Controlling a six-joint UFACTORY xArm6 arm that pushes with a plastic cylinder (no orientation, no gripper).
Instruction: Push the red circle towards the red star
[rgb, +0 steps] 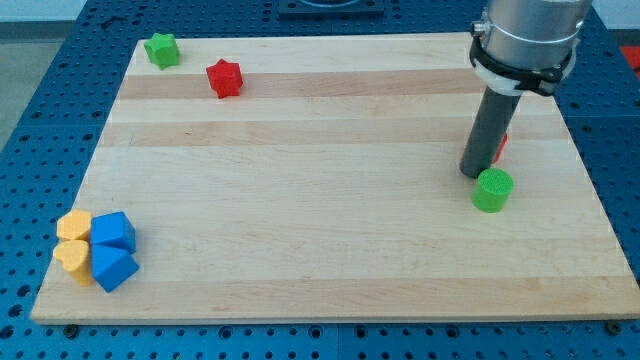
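The red star (225, 78) lies near the view's top left on the wooden board (330, 200). The red circle (500, 147) is mostly hidden behind my rod at the view's right; only a thin red sliver shows at the rod's right side. My tip (472, 173) rests on the board just left of and touching or nearly touching the red circle, and just above-left of a green circle (493, 190). The red star is far to the left of my tip.
A green star (161, 49) sits at the board's top left corner. Two yellow blocks (72, 240) and two blue blocks (112, 250) cluster at the bottom left. The board lies on a blue perforated table (40, 120).
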